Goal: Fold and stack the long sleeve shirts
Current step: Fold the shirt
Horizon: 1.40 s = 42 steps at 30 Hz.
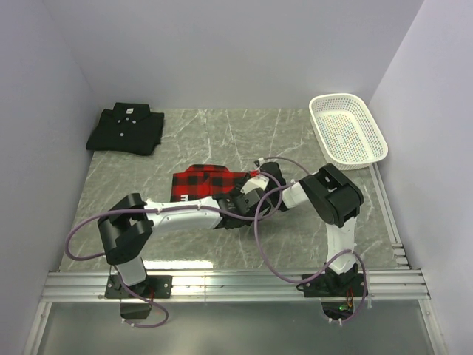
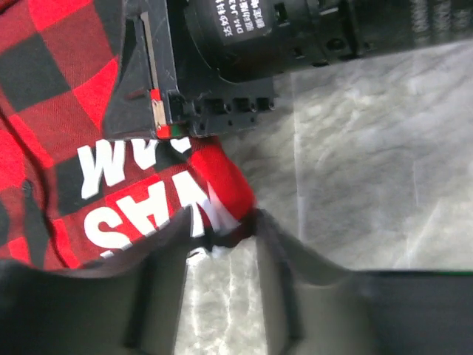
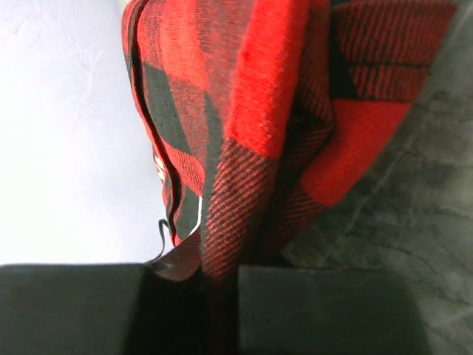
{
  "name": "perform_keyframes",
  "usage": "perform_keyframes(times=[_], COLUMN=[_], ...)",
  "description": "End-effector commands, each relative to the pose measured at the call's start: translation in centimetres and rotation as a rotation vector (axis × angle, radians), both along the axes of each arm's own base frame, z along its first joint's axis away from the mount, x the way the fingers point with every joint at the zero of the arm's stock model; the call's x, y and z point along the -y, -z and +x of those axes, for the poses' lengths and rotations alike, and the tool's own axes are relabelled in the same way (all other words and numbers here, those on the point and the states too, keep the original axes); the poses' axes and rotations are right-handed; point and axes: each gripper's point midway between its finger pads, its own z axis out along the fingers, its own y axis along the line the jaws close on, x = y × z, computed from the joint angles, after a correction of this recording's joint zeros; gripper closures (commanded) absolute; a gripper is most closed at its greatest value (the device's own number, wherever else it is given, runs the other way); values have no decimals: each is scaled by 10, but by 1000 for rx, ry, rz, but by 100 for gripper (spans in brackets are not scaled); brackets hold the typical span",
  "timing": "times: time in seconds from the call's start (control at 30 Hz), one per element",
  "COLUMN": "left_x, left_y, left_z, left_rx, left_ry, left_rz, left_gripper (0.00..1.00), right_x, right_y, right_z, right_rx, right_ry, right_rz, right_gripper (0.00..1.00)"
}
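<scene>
Plaid shirt [image 1: 201, 182] laid at frame centre, its right edge pinched by right gripper [image 3: 219, 296], black shirt [image 1: 126, 130] laid folded at upper left

Plaid shirt [image 1: 201, 182]: red/black checks, white letters, partly folded, middle of bench [image 1: 222, 133], right edge bunched and lifted. Black shirt [image 1: 126, 129]: collared, white buttons, folded flat, far-left corner, well apart.
</scene>
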Motion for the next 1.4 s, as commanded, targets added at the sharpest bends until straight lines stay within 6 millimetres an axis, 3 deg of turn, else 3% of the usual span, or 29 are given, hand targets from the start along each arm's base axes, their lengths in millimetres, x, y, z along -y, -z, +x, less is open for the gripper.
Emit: perform_keyframes(times=[0.0, 0.03, 0.13, 0.2, 0.23, 0.27, 0.37, 0.4, 0.47, 0.5, 0.57, 0.6, 0.67, 0.7, 0.77, 0.8, 0.87, 0.9, 0.93, 1.0, 1.03, 1.07, 1.1, 1.2, 1.37], left_x=[16, 12, -4, -20, -27, -44, -75, -101, -124, -153, -173, -200, -222, -231, -233, -237, -243, -249, -252, -263, -265, -267, -268, -270, -273], left_y=[-52, -62, -77, -77, -89, -87, -107, -106, -121, -121, -132, -134, -142, -137, -133, -130, -120, -121, -121, -119, -118, -117, -116, -115, -116], left_z=[6, 7, 15, 22, 24, 34, 47, 61, 68, 80, 82, 90, 91, 91, 89, 90, 87, 89, 88, 88, 88, 87, 87, 87, 88], left_rx=[22, 24, 0, -33, -27, -35, -12, -2, 26, 42, 53, 72, 118, 132, 141, 143, 118, 131, 139, 154, 156, 156, 158, 154, 159], left_ry=[-28, -41, -76, -100, -102, -142, -189, -255, -272, -340, -348, -412, -447, -479, -478, -491, -523, -549, -566, -617, -633, -643, -651, -662, -679], left_rz=[-186, -211, -280, -315, -352, -364, -427, -432, -475, -483, -533, -542, -550, -537, -530, -526, -510, -499, -493, -464, -460, -456, -454, -451, -458], left_gripper=[44, 33, 17, 11, 7, 5, 1, 1, 1, 1, 1, 1, 1, 1, 1, 1, 1, 1, 1, 1, 1, 1, 1, 1, 2], right_x=[9, 17, 32, 44, 53, 61, 82, 91, 109, 117, 135, 140, 156, 159, 180, 184, 206, 210, 217, 234, 242, 262, 269, 294, 311], right_y=[-11, -9, -6, -8, 2, 0, 8, -2, 0, -16, -20, -38, -47, -66, -73, -91, -100, -120, -125, -151, -154, -158, -172, -190, -206], right_z=[12, 15, 19, 32, 27, 39, 39, 54, 53, 72, 71, 89, 92, 107, 110, 125, 127, 143, 136, 153, 146, 150, 154, 151, 148], right_rx=[93, 82, 91, 127, 72, 112, 106, 142, 142, 196, 200, 251, 260, 309, 302, 342, 319, 357, 320, 344, 301, 270, 285, 270, 284], right_ry=[-21, -16, -40, -51, -63, -74, -129, -115, -163, -146, -198, -181, -221, -213, -254, -245, -268, -239, -259, -220, -228, -183, -144, -76, 11], right_rz=[-15, -35, -89, -133, -179, -212, -310, -339, -436, -483, -587, -631, -706, -730, -822, -846, -930, -959, -995, -1108, -1154, -1270, -1321, -1542, -1861], right_gripper=[100, 100, 100, 100, 100, 100, 100, 100, 100, 100, 100, 100, 100, 100, 100, 100, 100, 100, 100, 100, 100, 100, 100, 100, 100])
